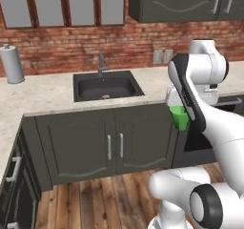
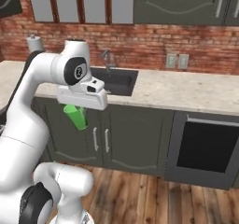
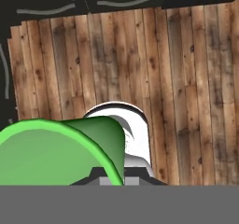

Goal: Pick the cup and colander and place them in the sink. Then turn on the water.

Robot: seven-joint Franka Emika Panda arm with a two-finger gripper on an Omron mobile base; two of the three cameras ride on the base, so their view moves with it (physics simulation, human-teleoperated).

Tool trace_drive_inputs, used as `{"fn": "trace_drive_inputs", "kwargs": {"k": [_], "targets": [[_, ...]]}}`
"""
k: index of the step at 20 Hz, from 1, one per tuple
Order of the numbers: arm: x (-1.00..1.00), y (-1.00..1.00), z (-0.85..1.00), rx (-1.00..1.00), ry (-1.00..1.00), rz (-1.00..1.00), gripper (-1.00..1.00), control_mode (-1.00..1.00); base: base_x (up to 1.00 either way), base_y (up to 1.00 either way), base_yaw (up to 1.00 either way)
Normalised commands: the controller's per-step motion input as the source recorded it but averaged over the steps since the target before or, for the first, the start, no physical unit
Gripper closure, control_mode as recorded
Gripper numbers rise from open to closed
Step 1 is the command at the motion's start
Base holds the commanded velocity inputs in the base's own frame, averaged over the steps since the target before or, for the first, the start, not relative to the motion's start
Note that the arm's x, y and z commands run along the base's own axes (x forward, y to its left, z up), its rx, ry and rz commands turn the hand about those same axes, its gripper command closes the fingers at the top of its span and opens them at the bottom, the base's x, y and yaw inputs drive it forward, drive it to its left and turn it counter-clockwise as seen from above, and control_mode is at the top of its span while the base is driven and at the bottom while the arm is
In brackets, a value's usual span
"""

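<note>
green cup (image 2: 76, 116) hangs tilted under your gripper (image 2: 79, 107), jaws clamped on it, out over the floor in front of the cabinets. you hold it below counter height, so you must lift it to reach the sink (image 1: 107, 87).

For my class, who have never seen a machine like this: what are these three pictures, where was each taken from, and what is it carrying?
This is a white robot arm on a driving base, in a computer-drawn kitchen. Two pictures come from cameras on the base, behind the arm on its left and right; the third looks along its hand, down at the wooden floor. Its claw is shut on the green cup, held in front of the cabinets, not yet over the dark sink. The faucet stands behind the sink; no water shows. A grey cylinder stands on the counter.
</note>
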Motion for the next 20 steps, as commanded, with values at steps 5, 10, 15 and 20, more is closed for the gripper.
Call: {"fn": "trace_drive_inputs", "kwargs": {"k": [5, 10, 15, 20], "targets": [[0.0, 0.0, 0.0, 0.0, 0.0, 0.0, 1.0, 1.0, 0.78, 0.0, -0.03], [0.0, 0.0, 0.0, 0.0, 0.0, 0.0, 1.0, 1.0, 0.67, 0.16, -0.05], [0.0, 0.0, 0.0, 0.0, 0.0, 0.0, 1.0, 1.0, 0.55, 0.28, -0.06], [0.0, 0.0, 0.0, 0.0, 0.0, 0.0, 1.0, 1.0, 0.24, 0.42, 0.0]]}}
